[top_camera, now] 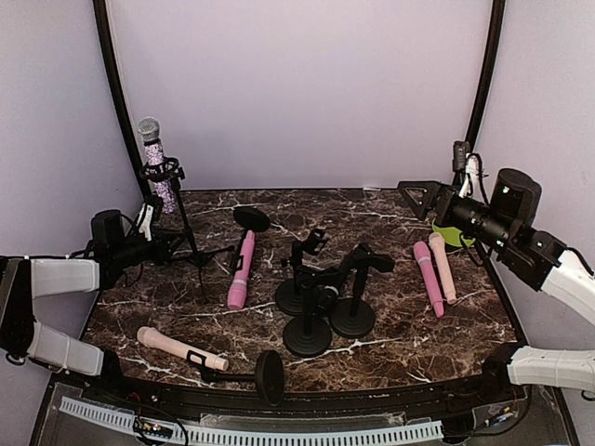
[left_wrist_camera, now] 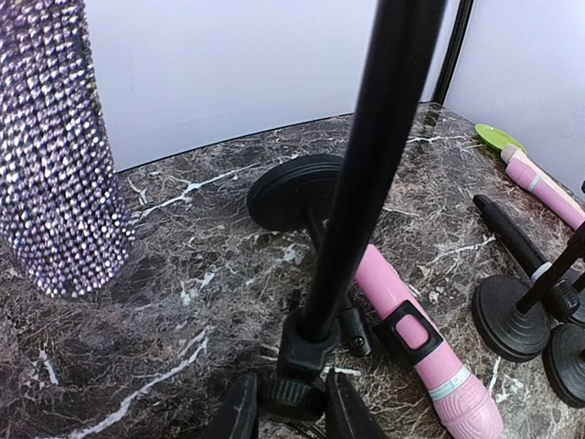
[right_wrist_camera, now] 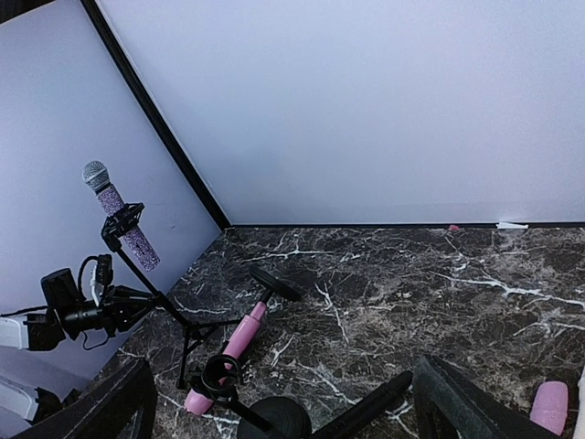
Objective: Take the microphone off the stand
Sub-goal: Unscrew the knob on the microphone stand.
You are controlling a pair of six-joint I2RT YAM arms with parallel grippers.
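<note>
Marble tbl (top_camera: 390, 232) w/ tripod stand (top_camera: 186, 225) at left rear, R gripper (right_wrist_camera: 283, 407) raised at right w/ jaws wide & empty, L gripper (left_wrist_camera: 291, 416) pinched narrow on stand's lower collar (left_wrist_camera: 294, 361), glitter purple mic (top_camera: 153, 149) tilted head-up in stand's clip (top_camera: 160, 171).

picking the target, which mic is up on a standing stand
The glittery purple microphone, clipped high on the tripod stand at far left; the pink and beige ones lie on the table.
</note>
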